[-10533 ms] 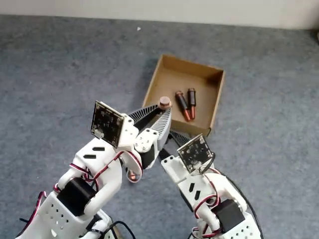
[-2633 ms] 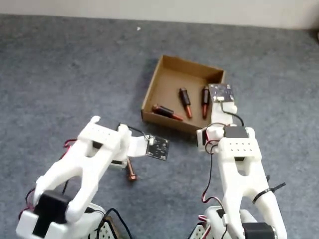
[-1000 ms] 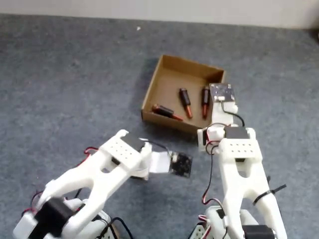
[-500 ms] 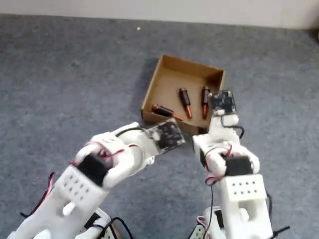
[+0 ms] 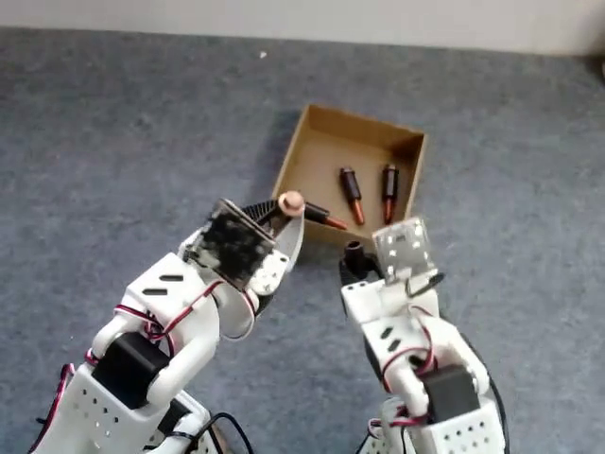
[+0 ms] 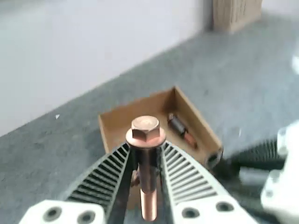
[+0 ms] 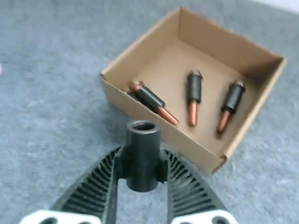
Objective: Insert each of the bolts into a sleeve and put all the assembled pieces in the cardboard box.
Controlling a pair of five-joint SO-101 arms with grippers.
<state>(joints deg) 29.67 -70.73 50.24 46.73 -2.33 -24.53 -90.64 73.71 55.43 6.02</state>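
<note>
My left gripper is shut on a copper bolt, held upright with its hex head up; from above the bolt head sits over the near left corner of the cardboard box. My right gripper is shut on a black sleeve, held upright with its open end up, and the sleeve hangs beside the box's near wall. Three assembled pieces lie in the box: one near the front wall, one in the middle, one toward the side.
Grey carpet covers the floor all around the box. A pale wall runs along the far edge of the carpet.
Both arms have lifted and swung toward each other in front of the box. The left now holds a bolt up and the right a sleeve; a second ago both wrists pointed down.
</note>
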